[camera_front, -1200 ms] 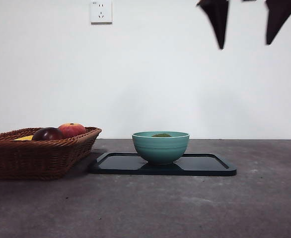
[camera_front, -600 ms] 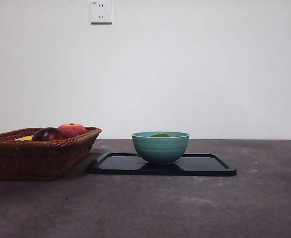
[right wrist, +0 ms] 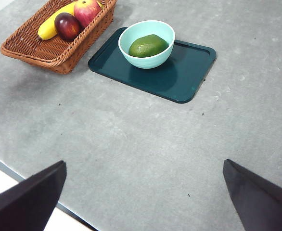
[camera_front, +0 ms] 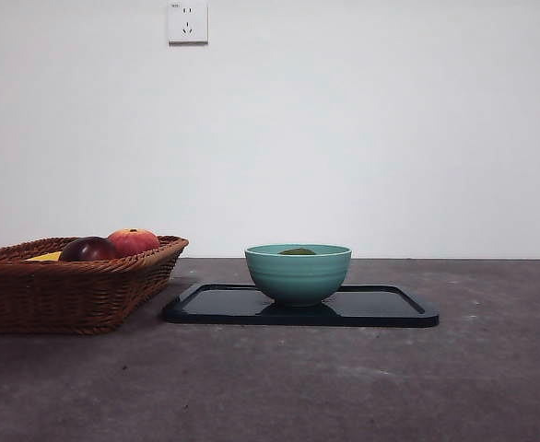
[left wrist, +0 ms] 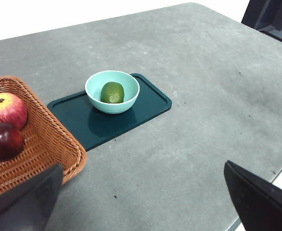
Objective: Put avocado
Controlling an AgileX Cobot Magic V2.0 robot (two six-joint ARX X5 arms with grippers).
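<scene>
The olive-green avocado (right wrist: 148,45) lies inside the teal bowl (right wrist: 146,59), which stands on the dark tray (right wrist: 189,72). In the front view only the avocado's top (camera_front: 299,251) shows above the bowl's rim (camera_front: 298,272). It also shows in the left wrist view (left wrist: 112,92). My left gripper (left wrist: 143,202) is open and empty, high above the table. My right gripper (right wrist: 143,197) is open and empty, also high and far from the bowl. Neither gripper shows in the front view.
A wicker basket (camera_front: 58,285) stands left of the tray (camera_front: 381,308), holding a red-orange fruit (camera_front: 134,241), a dark maroon fruit (camera_front: 88,249) and a banana (right wrist: 52,26). The table's edge (right wrist: 30,185) runs near the right arm.
Two black jaw tips at the front view's top right one second ago have moved out of view. The bowl, avocado and basket have not moved.
</scene>
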